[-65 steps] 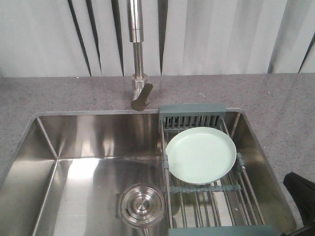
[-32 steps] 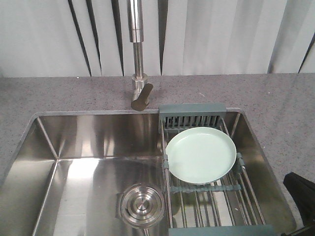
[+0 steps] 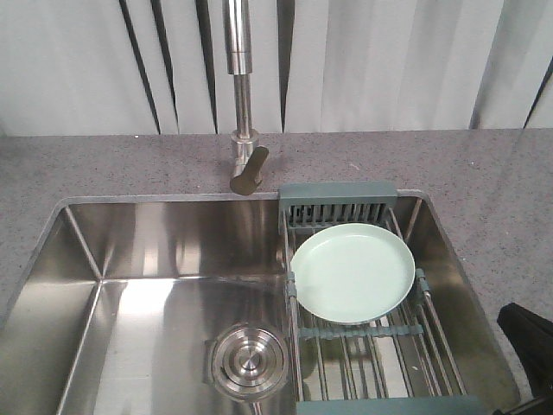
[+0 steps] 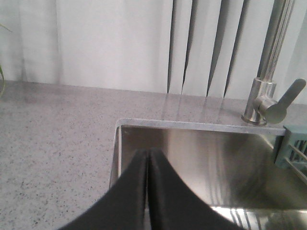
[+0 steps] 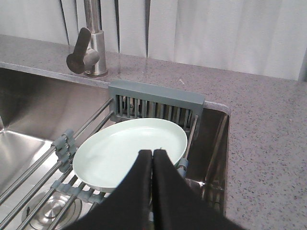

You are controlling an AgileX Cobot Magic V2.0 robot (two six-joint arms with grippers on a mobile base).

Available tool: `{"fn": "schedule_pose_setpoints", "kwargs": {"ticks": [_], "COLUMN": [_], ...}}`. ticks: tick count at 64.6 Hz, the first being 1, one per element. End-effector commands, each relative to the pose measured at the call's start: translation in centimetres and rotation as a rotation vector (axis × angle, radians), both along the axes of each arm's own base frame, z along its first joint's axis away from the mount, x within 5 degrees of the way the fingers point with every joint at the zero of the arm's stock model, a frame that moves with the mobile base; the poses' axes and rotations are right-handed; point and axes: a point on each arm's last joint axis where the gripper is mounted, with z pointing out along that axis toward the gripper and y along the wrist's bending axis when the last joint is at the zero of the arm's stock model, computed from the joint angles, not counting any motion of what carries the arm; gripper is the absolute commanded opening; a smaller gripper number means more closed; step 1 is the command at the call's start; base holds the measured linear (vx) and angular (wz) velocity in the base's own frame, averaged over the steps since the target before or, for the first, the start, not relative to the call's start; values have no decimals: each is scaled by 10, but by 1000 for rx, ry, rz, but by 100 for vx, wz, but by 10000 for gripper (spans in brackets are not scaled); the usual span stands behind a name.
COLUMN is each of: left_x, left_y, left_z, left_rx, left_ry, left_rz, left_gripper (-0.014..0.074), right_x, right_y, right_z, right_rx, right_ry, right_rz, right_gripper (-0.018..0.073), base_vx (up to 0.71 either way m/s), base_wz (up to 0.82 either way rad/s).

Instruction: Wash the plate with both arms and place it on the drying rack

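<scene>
**Plate at rest on the rack, both grippers drawn back**

Stillness is what is seen over the last second: nothing in the front view has shifted. The round pale mint-green plate (image 3: pixel 352 272) lies flat, face up, on the steel rods of the teal-grey framed drying rack (image 3: pixel 339 194), at the rack's far end, just short of the slotted section and over the right side of the stainless steel sink (image 3: pixel 155 233). It was there a second ago and is there now, untouched.

The black left gripper (image 4: pixel 147 158) is held with its fingers pressed together on nothing, out of the front view, with the sink's far left corner ahead of it. The black right gripper (image 5: pixel 152 158) is likewise closed and empty, poised well to the right of the plate and, as far as can be judged, not touching it.

With the plate racked and neither gripper engaged, the task is judged to be at its very end, or else not yet begun; the frames do not settle which.

No brand, label or writing can be read anywhere.
</scene>
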Motion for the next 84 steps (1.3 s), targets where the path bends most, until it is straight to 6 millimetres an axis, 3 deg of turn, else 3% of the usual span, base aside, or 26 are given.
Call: {"fn": "schedule_pose_setpoints", "kwargs": {"ticks": [1, 37, 84], "left_x": [-2, -5, -6], "left_y": [0, 0, 0], "left_z": [-1, -6, -4], "left_rx": [14, 147, 133], "left_ry": [-63, -28, -28], "left_rz": [-4, 5, 5], "left_gripper": [-6, -6, -6], "right_x": [2, 2, 2], "right_y": [3, 3, 3], "right_z": [15, 15, 15], "right_rx": [24, 24, 24], "right_ry": [-91, -90, -90], "right_rz": [28, 27, 27], "right_gripper": [-9, -9, -9], "base_vx": [0, 0, 0], "base_wz": [0, 0, 0]}}
